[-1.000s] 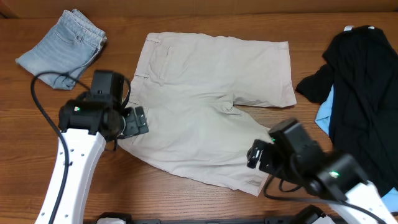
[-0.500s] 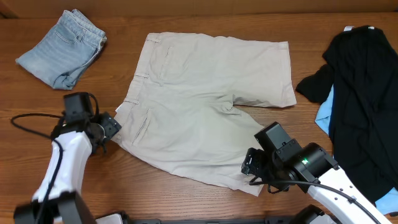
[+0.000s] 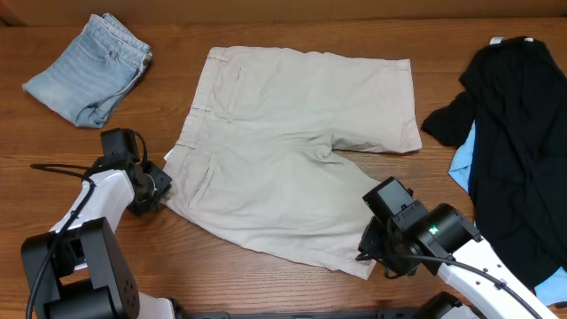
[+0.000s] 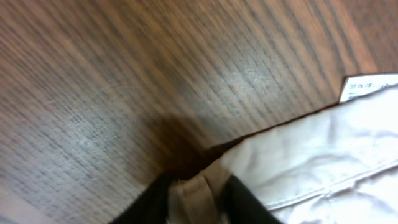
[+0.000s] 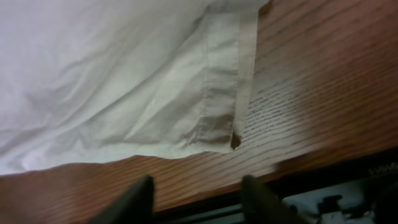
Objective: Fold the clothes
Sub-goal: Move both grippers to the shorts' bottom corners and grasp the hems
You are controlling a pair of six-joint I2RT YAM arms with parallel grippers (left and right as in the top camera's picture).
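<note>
The pale beige shorts (image 3: 292, 168) lie spread flat on the wooden table, waistband to the left and legs to the right. My left gripper (image 3: 158, 190) is at the near waistband corner. In the left wrist view it (image 4: 196, 200) is closing on a small fold of the beige cloth (image 4: 323, 168), with a white tag (image 4: 367, 86) showing nearby. My right gripper (image 3: 365, 250) is at the near leg's hem corner. In the right wrist view its jaws (image 5: 196, 200) stand apart over bare wood, just short of the hem (image 5: 217, 112), with nothing between them.
Folded light-blue jeans (image 3: 89, 66) sit at the back left. A black garment (image 3: 523, 133) lies over a light-blue one (image 3: 465, 164) at the right. The table's front edge (image 5: 311, 168) runs close behind my right gripper.
My left arm has swung left and down to the waistband corner, and its jaws are closing on the cloth. The right gripper has lowered at the hem corner with its jaws narrowing.
</note>
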